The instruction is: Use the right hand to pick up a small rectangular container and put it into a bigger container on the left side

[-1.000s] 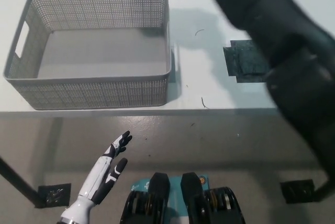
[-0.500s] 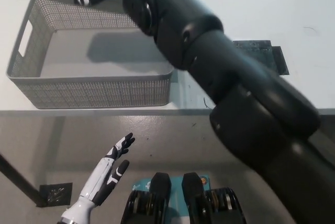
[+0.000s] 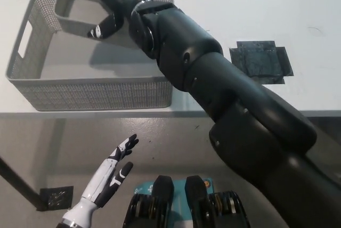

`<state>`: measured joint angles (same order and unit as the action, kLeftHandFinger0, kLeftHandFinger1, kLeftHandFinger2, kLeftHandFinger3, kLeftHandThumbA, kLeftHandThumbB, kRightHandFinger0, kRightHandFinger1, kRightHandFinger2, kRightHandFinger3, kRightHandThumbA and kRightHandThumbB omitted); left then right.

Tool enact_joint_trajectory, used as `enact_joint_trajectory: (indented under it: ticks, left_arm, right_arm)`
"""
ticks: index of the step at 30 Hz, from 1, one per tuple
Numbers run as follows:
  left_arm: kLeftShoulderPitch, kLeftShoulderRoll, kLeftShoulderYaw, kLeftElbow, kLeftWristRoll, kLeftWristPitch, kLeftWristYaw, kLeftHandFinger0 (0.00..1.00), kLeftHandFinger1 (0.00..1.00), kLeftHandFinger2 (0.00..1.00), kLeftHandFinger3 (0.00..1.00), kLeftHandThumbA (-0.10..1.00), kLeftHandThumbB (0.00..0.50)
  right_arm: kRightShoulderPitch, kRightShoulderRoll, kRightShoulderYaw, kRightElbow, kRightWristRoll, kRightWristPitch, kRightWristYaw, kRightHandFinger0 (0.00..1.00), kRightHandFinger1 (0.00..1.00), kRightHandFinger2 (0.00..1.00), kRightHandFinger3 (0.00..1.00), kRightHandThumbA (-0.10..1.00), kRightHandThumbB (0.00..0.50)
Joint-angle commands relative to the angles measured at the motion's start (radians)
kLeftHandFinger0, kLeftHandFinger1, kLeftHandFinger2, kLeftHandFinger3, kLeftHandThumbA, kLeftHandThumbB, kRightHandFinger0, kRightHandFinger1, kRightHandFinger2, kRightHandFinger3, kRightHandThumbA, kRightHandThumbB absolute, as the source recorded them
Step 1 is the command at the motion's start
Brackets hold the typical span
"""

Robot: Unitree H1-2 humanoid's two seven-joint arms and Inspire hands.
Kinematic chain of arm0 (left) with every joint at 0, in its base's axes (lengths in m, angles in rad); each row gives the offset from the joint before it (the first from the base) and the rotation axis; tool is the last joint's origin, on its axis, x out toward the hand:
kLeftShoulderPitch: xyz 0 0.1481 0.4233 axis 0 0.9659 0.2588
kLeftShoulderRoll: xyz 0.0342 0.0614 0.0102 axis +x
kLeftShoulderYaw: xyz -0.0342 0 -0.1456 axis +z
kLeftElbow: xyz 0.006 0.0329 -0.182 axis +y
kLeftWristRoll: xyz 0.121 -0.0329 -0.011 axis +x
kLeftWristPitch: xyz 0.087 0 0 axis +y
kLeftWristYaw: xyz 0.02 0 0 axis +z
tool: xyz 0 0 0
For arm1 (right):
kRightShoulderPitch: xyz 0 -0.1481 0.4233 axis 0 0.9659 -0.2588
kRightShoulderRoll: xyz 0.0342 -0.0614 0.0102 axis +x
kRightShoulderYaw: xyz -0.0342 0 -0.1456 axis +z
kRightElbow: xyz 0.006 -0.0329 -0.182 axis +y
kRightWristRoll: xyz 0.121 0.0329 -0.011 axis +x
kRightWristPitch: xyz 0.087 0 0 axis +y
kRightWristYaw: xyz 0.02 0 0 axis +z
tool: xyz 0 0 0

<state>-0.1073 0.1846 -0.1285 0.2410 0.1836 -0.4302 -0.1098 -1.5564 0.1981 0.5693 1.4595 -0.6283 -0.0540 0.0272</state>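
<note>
Carrying the small container (image 3: 74, 7) in closed fingers, the right hand (image 3: 114, 4) has swung over the big basket (image 3: 90, 92) at ten o'clock; release looks next. Left hand (image 3: 109, 172) rests open at seven o'clock.

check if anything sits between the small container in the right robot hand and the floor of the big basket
Nothing visible does. The small container, held by the right robot hand, hangs over the big basket, whose floor below looks bare.
</note>
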Motion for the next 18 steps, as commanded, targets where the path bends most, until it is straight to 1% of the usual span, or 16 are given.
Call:
enact_joint_trajectory:
  ticks: [1, 4, 5, 6, 9, 12, 14, 16, 17, 18]
  left_arm:
    - [-0.023, 0.017, -0.008, -0.026, -0.011, -0.008, -0.024, 1.00, 1.00, 1.00, 1.00, 1.00, 0.255]
    - [-0.027, 0.017, -0.009, -0.024, -0.006, -0.010, -0.024, 1.00, 1.00, 1.00, 1.00, 1.00, 0.258]
    - [-0.028, 0.016, -0.009, -0.022, -0.007, -0.011, -0.023, 1.00, 1.00, 1.00, 1.00, 1.00, 0.261]
    - [-0.029, 0.016, -0.008, -0.019, -0.004, -0.018, -0.020, 1.00, 1.00, 1.00, 1.00, 1.00, 0.259]
    - [-0.029, 0.016, -0.007, -0.019, -0.005, -0.018, -0.020, 1.00, 1.00, 1.00, 1.00, 1.00, 0.259]
    - [-0.034, 0.016, -0.008, -0.015, -0.002, -0.021, -0.019, 1.00, 1.00, 1.00, 1.00, 1.00, 0.255]
    - [-0.032, 0.017, -0.008, -0.018, -0.009, -0.014, -0.025, 1.00, 1.00, 1.00, 1.00, 1.00, 0.262]
    - [-0.033, 0.019, -0.008, -0.020, -0.007, -0.010, -0.026, 1.00, 1.00, 1.00, 1.00, 1.00, 0.263]
    - [-0.034, 0.020, -0.010, -0.022, -0.005, -0.007, -0.029, 1.00, 1.00, 1.00, 1.00, 1.00, 0.262]
    - [-0.036, 0.021, -0.011, -0.022, -0.007, -0.005, -0.032, 1.00, 1.00, 1.00, 1.00, 1.00, 0.261]
  right_arm:
    - [-0.080, 0.008, -0.028, -0.012, 0.045, 0.024, 0.145, 1.00, 1.00, 1.00, 1.00, 0.72, 0.500]
    - [-0.098, 0.008, -0.045, -0.016, 0.057, 0.027, 0.180, 1.00, 1.00, 1.00, 1.00, 0.74, 0.500]
    - [-0.101, 0.007, -0.047, -0.017, 0.058, 0.028, 0.184, 1.00, 1.00, 1.00, 1.00, 0.76, 0.500]
    - [-0.108, 0.005, -0.057, -0.019, 0.068, 0.026, 0.191, 1.00, 1.00, 1.00, 1.00, 0.75, 0.500]
    - [-0.128, -0.006, -0.086, -0.025, 0.088, 0.022, 0.207, 1.00, 1.00, 1.00, 1.00, 0.79, 0.500]
    - [-0.146, -0.023, -0.117, -0.030, 0.109, 0.007, 0.213, 1.00, 1.00, 1.00, 1.00, 0.80, 0.500]
    - [-0.171, -0.057, -0.164, -0.041, 0.147, -0.017, 0.209, 1.00, 1.00, 1.00, 1.00, 0.82, 0.500]
    - [-0.188, -0.089, -0.191, -0.052, 0.167, -0.052, 0.210, 1.00, 1.00, 1.00, 1.00, 0.94, 0.500]
    - [-0.199, -0.118, -0.219, -0.066, 0.189, -0.076, 0.204, 1.00, 1.00, 1.00, 1.00, 0.95, 0.500]
    - [-0.214, -0.157, -0.254, -0.086, 0.214, -0.112, 0.188, 1.00, 1.00, 1.00, 1.00, 1.00, 0.500]
